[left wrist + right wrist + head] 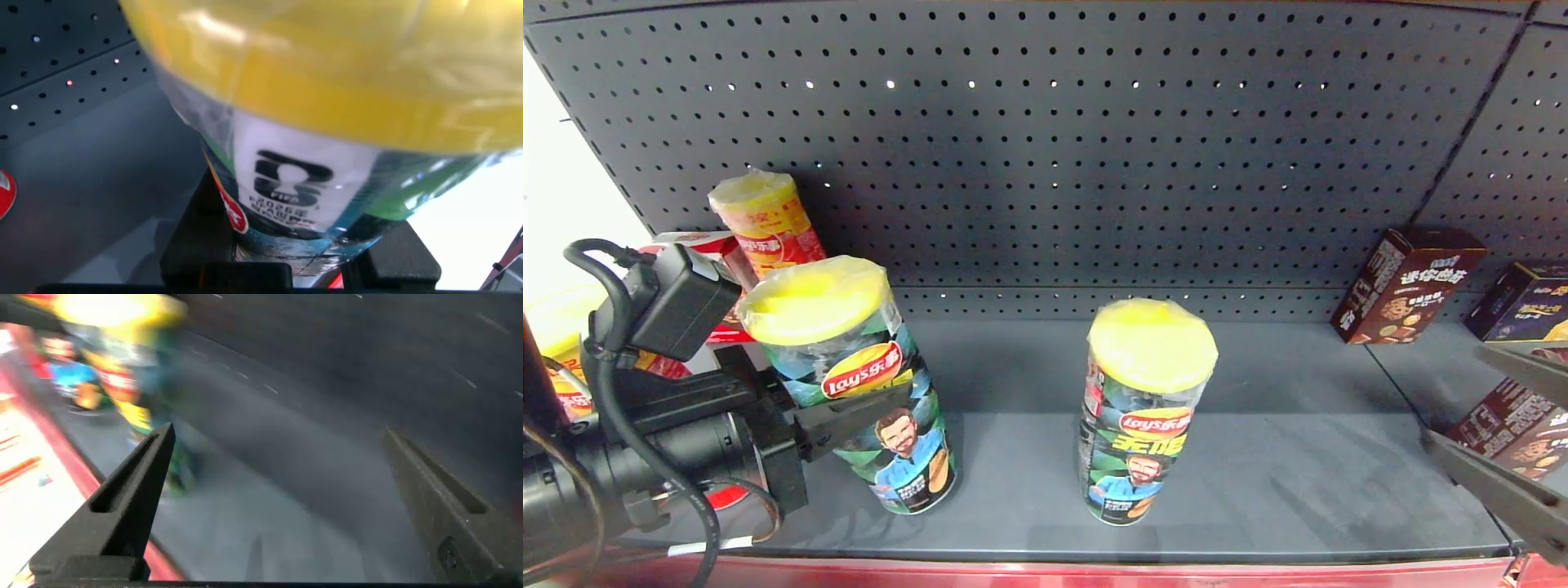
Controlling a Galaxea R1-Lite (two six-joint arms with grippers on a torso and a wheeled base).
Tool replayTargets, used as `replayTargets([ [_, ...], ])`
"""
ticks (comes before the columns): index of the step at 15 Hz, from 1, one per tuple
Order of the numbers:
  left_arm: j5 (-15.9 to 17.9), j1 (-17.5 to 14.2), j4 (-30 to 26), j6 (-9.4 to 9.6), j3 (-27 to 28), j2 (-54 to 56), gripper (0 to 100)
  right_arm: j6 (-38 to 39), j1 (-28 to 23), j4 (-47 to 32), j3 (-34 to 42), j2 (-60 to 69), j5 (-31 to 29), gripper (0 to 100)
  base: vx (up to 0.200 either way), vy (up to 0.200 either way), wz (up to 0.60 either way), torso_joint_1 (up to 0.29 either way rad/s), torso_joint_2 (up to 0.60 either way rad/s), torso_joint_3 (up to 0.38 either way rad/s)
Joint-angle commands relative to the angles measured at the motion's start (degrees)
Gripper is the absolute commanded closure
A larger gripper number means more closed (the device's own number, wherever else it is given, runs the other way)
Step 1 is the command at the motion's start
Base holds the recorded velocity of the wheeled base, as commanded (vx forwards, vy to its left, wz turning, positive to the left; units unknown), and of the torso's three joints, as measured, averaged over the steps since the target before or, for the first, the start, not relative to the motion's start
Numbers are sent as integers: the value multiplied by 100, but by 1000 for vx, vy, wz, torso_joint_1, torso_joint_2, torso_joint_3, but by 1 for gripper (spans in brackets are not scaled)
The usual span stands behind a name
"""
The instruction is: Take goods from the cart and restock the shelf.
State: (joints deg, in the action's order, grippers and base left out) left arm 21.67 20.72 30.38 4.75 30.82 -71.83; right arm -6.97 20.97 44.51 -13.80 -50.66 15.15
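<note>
My left gripper (870,396) is shut on a chips can (849,367) with a yellow lid and green-blue label, at the left of the grey shelf (1258,490). The can leans slightly, with its base at or just above the shelf floor. In the left wrist view the can (286,188) sits close up between the dark fingers (204,249). A second, matching can (1143,408) stands upright mid-shelf. At the shelf's right end my right gripper (1454,392) is open and holds nothing. Its wrist view shows the open gripper (278,433) over bare shelf, with a blurred can (122,367) farther off.
A red-and-yellow can (764,216) and a red box (698,245) stand at the back left. Brown biscuit boxes (1409,286) sit at the back right, another (1515,429) beside the right gripper. A pegboard wall (1054,163) closes the back. A red strip (1045,572) edges the front.
</note>
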Motion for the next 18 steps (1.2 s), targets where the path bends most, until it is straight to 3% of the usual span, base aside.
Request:
replayTargets([
  [1,-5,-7,3,-1,3,11,100,231,-137,-2025,809,2957,-1102,0,0,0,0,0,0,0],
  [3,-5,2,3,8,-23,20,100,231,-137,-3273,835,4073,-1375,0,0,0,0,0,0,0],
  [4,-5,2,3,17,-32,28,100,231,-137,-4504,774,5066,-1700,0,0,0,0,0,0,0],
  [6,-5,2,-6,17,-50,55,100,407,-216,-4627,853,5066,-2579,0,0,0,0,0,0,0],
  [9,-5,11,3,26,-146,55,100,513,-260,-4293,1310,5066,-3097,0,0,0,0,0,0,0],
  [14,3,72,-6,34,-181,187,100,302,-225,-4161,1354,5066,-2508,0,0,0,0,0,0,0],
  [16,21,90,-6,34,-260,187,100,64,-225,-4082,1380,5066,-1700,0,0,0,0,0,0,0],
  [18,21,90,3,34,-252,187,100,56,-225,-4082,1380,5066,-1401,0,0,0,0,0,0,0],
])
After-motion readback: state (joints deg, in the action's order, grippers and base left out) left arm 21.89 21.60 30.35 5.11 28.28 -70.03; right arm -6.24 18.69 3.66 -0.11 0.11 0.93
